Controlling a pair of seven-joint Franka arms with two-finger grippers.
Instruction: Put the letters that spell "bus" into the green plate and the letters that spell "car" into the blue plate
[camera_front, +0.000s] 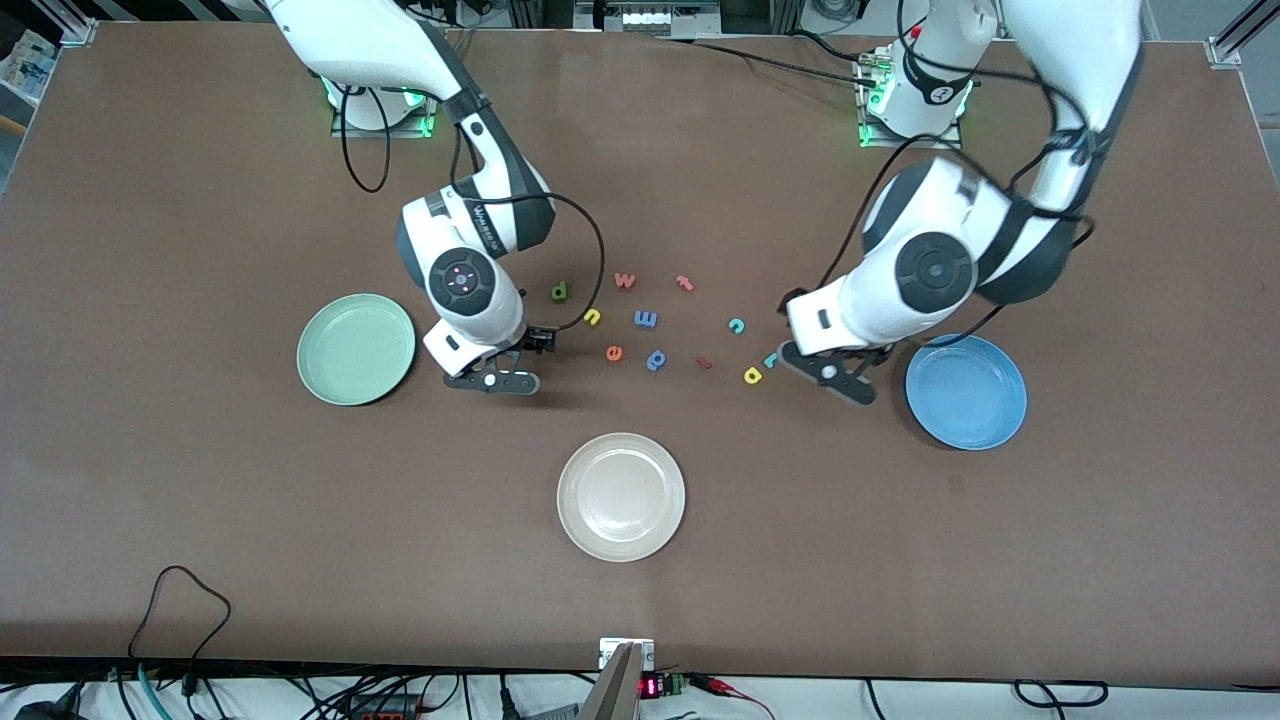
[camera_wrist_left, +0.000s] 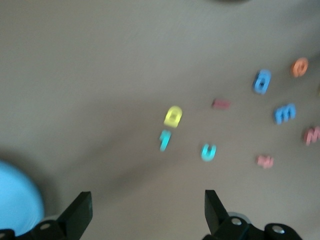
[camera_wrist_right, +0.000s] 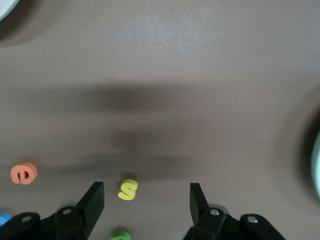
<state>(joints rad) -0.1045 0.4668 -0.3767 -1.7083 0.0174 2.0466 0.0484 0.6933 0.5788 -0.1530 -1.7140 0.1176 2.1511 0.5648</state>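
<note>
My right gripper (camera_front: 490, 380) hangs low and open beside the green plate (camera_front: 355, 350). In the right wrist view its fingers stand on either side of the yellow "s" (camera_wrist_right: 128, 189), apart from it; my right arm hides this letter from the front view. The green stemmed letter (camera_front: 560, 292) and yellow "u" (camera_front: 592, 317) lie by that arm. My left gripper (camera_front: 835, 378) is open and empty by the blue plate (camera_front: 965, 392). Close to it lie the teal "r" (camera_front: 771, 359), yellow "a" (camera_front: 753, 375) and teal "c" (camera_front: 737, 325).
A white plate (camera_front: 620, 496) sits nearer the front camera than the letters. Between the arms lie a pink "w" (camera_front: 625, 280), red "t" (camera_front: 685, 283), blue "m" (camera_front: 647, 319), orange "e" (camera_front: 614, 353), a blue round letter (camera_front: 656, 360) and a small red piece (camera_front: 704, 362).
</note>
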